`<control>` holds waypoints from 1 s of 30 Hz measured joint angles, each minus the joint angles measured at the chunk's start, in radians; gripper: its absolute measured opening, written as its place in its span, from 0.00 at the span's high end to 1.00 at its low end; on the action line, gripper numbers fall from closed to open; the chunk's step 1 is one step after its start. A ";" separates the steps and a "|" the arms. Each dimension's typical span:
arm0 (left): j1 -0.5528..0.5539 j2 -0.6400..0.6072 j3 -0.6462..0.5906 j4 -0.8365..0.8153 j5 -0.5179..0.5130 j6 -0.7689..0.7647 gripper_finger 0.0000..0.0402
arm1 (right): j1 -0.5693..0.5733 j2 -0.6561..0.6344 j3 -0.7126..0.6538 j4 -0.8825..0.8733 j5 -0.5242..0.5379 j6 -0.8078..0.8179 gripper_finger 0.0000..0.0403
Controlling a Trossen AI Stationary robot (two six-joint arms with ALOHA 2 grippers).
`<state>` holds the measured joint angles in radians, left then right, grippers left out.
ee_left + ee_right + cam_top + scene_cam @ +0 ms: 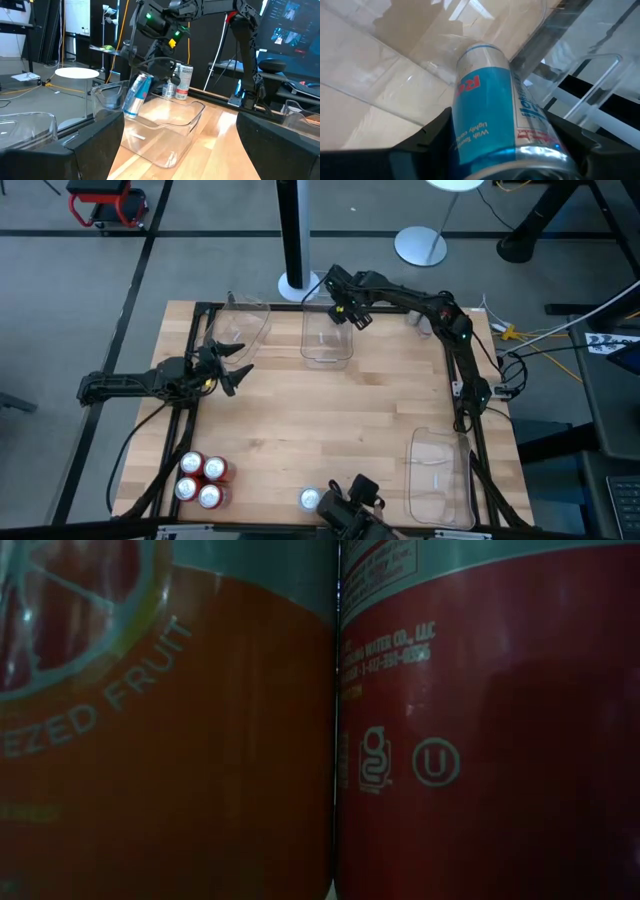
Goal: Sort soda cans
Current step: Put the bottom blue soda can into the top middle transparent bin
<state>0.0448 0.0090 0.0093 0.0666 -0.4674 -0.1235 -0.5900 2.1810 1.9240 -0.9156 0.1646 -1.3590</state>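
Note:
My right gripper [345, 312] is at the table's far edge, shut on a blue and silver soda can [490, 95] above a clear plastic bin [328, 340]. The left wrist view shows this can [136, 95] tilted over the bin [165, 127]. My left gripper [228, 370] is open and empty at the table's left side. Four red cans [201, 479] stand together at the near left corner. One silver-topped can [310, 499] stands at the near edge. Two more cans [180, 82] stand beyond the bin. My right gripper pinches the can's round side wall [462, 130] between its two fingers, toward the can's upper end [145, 79]. The fingers come from above, slanting down, and lie along the can. The can is lifted clear and hangs tilted, its lower end [130, 111] over the bin.
Another clear bin [242, 322] stands at the far left and a third [440, 475] at the near right. The low view is filled by two red cans [480, 740] right in front of the camera. Bare wood lies in the table's middle.

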 joint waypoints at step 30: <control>0.000 0.000 0.000 -0.002 0.004 0.000 0.07 | 0.000 0.003 0.000 0.005 -0.017 0.019 0.19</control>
<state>0.0446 0.0090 0.0093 0.0650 -0.4634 -0.1234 -0.5896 2.1841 1.9238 -0.9110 0.1475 -1.3399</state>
